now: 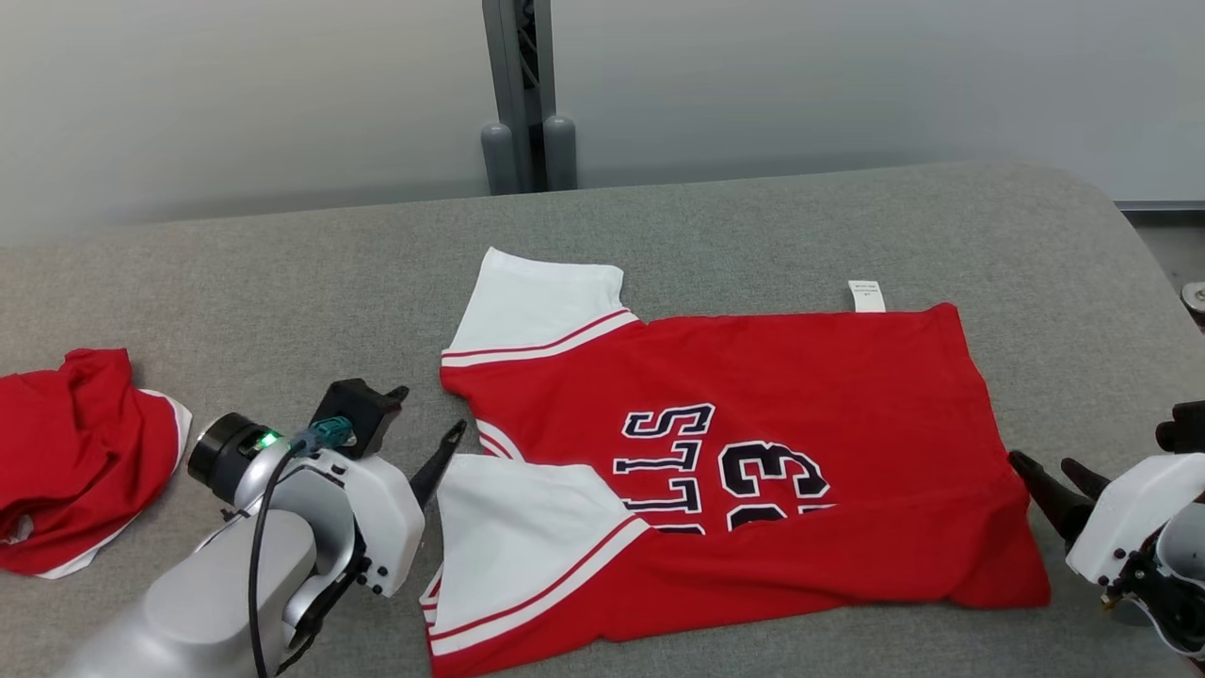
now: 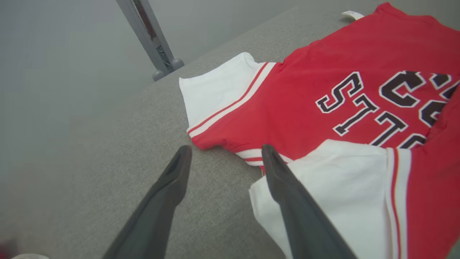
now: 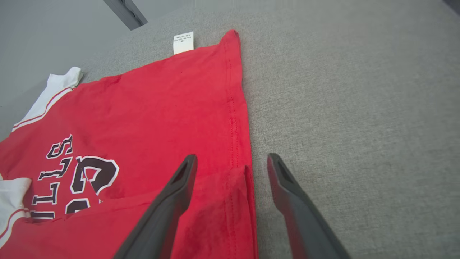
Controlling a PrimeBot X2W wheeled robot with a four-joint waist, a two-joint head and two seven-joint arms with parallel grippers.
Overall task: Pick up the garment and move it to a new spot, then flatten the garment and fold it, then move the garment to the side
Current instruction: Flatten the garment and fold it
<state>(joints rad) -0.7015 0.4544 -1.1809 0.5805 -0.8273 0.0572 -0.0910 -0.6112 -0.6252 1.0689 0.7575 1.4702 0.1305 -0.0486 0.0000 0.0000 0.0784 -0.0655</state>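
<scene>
A red jersey with white sleeves and dark lettering (image 1: 800,395) lies on the grey fabric tabletop (image 1: 282,282). The left gripper (image 1: 425,422), fingers spread, straddles its near sleeve's edge, and the right gripper (image 1: 1054,478), also spread, straddles the hem. A crumpled red cloth (image 1: 66,443) lies well apart, left.

**Pale shells, dark fingers**

The left gripper (image 1: 433,407) has two long, dark, tapering fingers (image 2: 158,201) with a matte finish. They are set in a glossy white housing (image 1: 381,508) dotted with small black screws (image 1: 375,576). Behind it runs a silver-grey forearm (image 1: 188,612). A black cable (image 1: 254,565) loops up to a teal connector (image 1: 329,433), beside a black cylindrical ring (image 1: 218,454) bearing a green light (image 1: 268,440). The right gripper (image 1: 1040,461) matches, with dark pointed fingers, a white shell (image 1: 1125,504) and black screws.
</scene>
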